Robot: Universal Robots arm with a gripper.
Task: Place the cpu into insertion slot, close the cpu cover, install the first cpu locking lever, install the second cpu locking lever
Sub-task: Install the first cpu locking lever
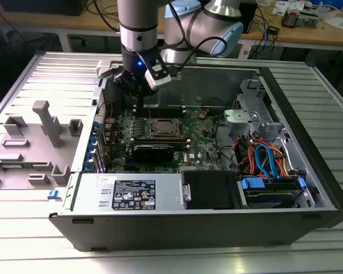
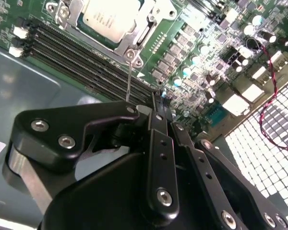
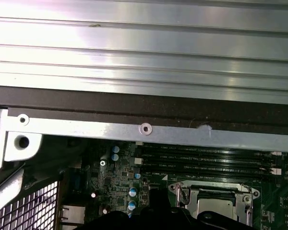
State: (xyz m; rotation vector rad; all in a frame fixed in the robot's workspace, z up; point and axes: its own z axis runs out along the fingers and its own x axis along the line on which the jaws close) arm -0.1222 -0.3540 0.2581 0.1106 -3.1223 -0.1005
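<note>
The cpu [image 2: 110,17], a dull silver square, lies in the insertion slot [image 1: 164,128] on the green motherboard. The cpu cover [image 2: 124,44] is down around it, and its silver frame [image 3: 201,194] also appears in the first wrist view. A thin wire locking lever [image 2: 128,79] stands up from the socket's corner, and its upper end runs behind the gripper's black linkage. My gripper [image 2: 162,98] hangs over the memory slots just beside the socket, fingers drawn together. In the exterior view the gripper [image 1: 138,94] sits above the board on the socket's left. I cannot tell whether it touches the lever.
Long black memory slots [image 2: 86,52] lie between gripper and socket. A black card [image 1: 153,151], the power supply [image 1: 131,194] and a drive cage with coloured cables [image 1: 263,160] fill the open case. Its metal wall [image 3: 144,127] is close by. Grey fixtures [image 1: 46,123] stand outside.
</note>
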